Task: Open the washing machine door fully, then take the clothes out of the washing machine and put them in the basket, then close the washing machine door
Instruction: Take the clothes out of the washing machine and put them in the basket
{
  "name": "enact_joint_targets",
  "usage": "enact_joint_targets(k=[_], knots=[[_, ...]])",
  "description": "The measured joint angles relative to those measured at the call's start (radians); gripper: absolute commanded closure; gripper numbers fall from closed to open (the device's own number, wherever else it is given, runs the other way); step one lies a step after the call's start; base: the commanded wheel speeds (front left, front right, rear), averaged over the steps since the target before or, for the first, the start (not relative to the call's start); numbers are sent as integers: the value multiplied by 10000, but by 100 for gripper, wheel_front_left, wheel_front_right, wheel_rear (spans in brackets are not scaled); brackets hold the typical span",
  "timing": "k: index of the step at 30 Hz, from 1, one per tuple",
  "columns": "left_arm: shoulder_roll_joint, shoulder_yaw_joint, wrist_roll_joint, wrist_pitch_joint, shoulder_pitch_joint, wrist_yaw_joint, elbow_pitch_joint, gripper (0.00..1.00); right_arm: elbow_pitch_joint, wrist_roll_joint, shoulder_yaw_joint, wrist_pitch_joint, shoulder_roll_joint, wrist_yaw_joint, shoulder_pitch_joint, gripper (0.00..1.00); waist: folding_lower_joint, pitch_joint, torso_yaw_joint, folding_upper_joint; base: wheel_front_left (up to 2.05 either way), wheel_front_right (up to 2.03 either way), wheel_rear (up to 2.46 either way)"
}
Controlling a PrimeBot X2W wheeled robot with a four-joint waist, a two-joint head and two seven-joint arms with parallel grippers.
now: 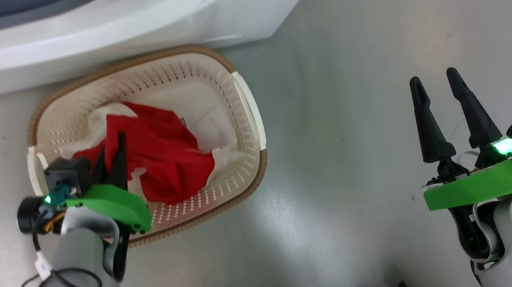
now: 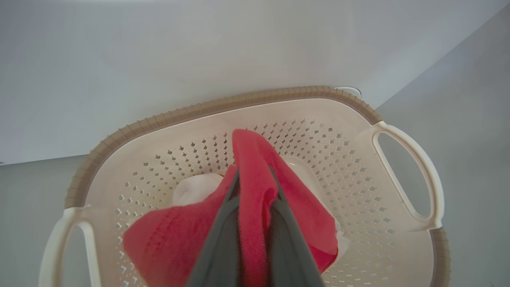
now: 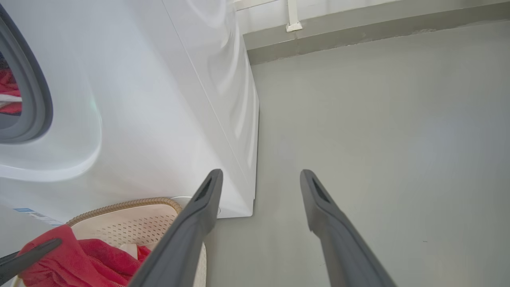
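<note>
One fold of the red clothes [image 2: 259, 159] sits pinched in the closed left jaws, low in the basket [image 1: 173, 76] at nine o'clock of the head view. The right jaws gape empty at three o'clock. Best to part the left jaws fully before lifting straight up, lest cloth snag.

The light is bright and even, with weak shadows. The grey floor [image 1: 357, 152] carries pale glare and the washing machine [image 3: 139, 119] shines. The near fingers [image 2: 223, 247] are blurred, and straight lines bend at the edges of the views.
</note>
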Motion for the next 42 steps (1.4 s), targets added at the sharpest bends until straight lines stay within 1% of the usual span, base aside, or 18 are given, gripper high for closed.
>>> enact_joint_targets(k=[10,16,18,19,20,21,22,23,24,31,35,42], knots=[[-8,-345,-188,0,-1052,0,688,100,-201,-48,-8,0,-4,0,-378,0,0,1159,84,0,0,0,0],[6,-514,-445,0,-1318,0,1022,100,-245,-69,-13,0,-4,0,-418,0,0,1547,112,0,0,0,0],[8,-543,-489,0,-1333,0,1103,91,-245,-88,-17,0,-4,0,-418,0,0,1559,110,0,0,0,0],[8,-550,-531,0,-1333,0,1133,85,-245,-88,-23,0,-4,0,-418,0,0,1541,110,0,0,0,0],[8,-554,-548,0,-1335,0,1147,76,-247,-88,-29,0,-6,0,-418,0,0,1522,112,0,0,0,0],[8,-554,-571,0,-1335,0,1149,56,-245,-90,-31,0,-6,0,-419,0,0,1503,115,0,0,0,0],[8,-554,-606,0,-1336,0,1154,33,-242,-90,-33,0,-6,0,-422,0,0,1479,119,0,0,0,0],[8,-554,-606,0,-1336,0,1154,7,-242,-90,-33,0,-6,0,-422,0,0,1479,119,0,0,0,0],[8,-548,-621,0,-1337,0,1156,0,-232,-90,-38,0,-6,0,-423,0,0,1449,126,0,0,0,0],[-6,-451,-715,0,-1315,0,1198,0,-111,-128,-44,0,-6,0,-423,0,0,1054,189,0,0,0,0],[-27,-309,-738,0,-1167,0,1137,0,-36,-366,-63,0,-6,0,-417,0,0,705,245,0,0,0,0],[-128,0,-876,0,-393,0,594,0,196,-424,-115,0,-8,0,-315,0,0,-106,387,0,0,0,0]])
